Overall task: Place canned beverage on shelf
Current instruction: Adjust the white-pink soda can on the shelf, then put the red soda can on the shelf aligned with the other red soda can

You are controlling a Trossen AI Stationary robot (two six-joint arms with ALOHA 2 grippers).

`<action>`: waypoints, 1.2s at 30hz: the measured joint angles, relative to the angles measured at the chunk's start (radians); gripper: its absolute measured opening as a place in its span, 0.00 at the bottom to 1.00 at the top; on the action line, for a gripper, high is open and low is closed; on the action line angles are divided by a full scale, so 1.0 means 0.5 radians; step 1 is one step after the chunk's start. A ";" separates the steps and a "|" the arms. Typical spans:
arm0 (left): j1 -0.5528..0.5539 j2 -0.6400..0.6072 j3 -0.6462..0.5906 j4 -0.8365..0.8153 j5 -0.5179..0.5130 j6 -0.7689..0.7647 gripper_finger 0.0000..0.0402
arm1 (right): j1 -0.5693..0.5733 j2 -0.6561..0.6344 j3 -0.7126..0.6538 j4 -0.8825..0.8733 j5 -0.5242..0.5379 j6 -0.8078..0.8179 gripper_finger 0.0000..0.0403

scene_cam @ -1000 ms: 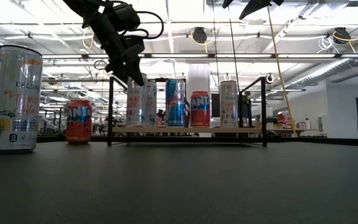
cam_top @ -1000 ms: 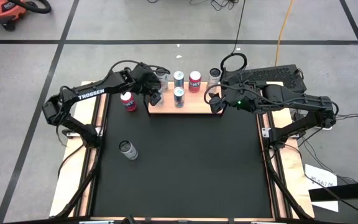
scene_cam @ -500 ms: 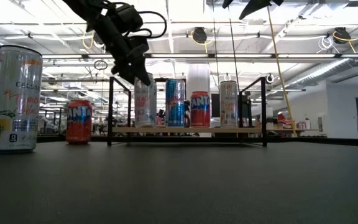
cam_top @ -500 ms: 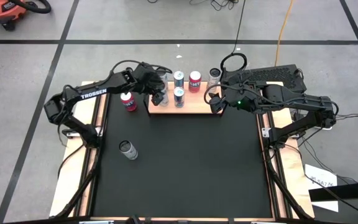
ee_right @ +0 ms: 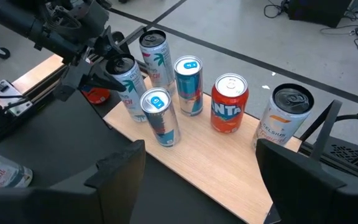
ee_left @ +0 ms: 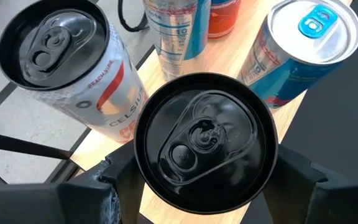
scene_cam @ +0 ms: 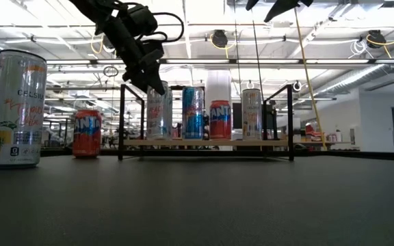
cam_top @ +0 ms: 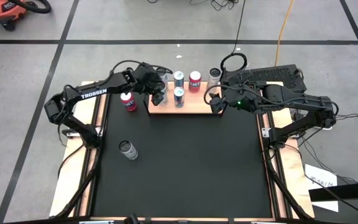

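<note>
The shelf (cam_top: pixel 194 109) is a light wooden board with black posts at the table's far edge, and several cans stand on it. My left gripper (cam_top: pixel 158 94) is over the shelf's left end, shut on a silver can with a black top (ee_left: pixel 204 140). This can also shows in the low view (scene_cam: pixel 159 113). Another silver can (ee_left: pixel 73 68) stands close beside it. My right gripper (ee_right: pixel 204 180) is open and empty above the shelf's right end. An orange can (cam_top: pixel 128 101) and a silver can (cam_top: pixel 128 150) stand on the black table. My left gripper pinches the can's upper wall just below the rim (ee_left: pixel 143 180) between its two fingers (ee_left: pixel 107 180), one on each side. The fingers come from above, slanting from the table's left. The can stands upright with its base down at the shelf board (scene_cam: pixel 157 139).
Two blue cans (ee_right: pixel 188 84) (ee_right: pixel 159 115), an orange can (ee_right: pixel 230 102) and a black-topped silver can (ee_right: pixel 284 118) fill the shelf's middle and right. The shelf's black posts (scene_cam: pixel 121 123) (scene_cam: pixel 291 123) stand at its ends. The table's near half (cam_top: pixel 185 168) is open.
My left gripper has carried the silver can a little toward the table's right, onto the shelf's left end. The can now stands in front of the other silver can. In the last half second it has kept still.
</note>
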 joint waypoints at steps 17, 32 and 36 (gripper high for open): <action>-0.002 -0.002 -0.002 -0.025 -0.002 -0.018 0.67 | -0.006 0.000 0.000 -0.001 0.007 -0.012 0.73; -0.002 -0.015 0.345 -0.353 -0.001 -0.019 0.85 | -0.006 -0.001 0.000 -0.003 0.008 0.002 0.73; -0.002 -0.077 0.464 -0.389 0.012 -0.020 0.85 | -0.005 0.000 0.000 -0.006 0.008 0.006 0.73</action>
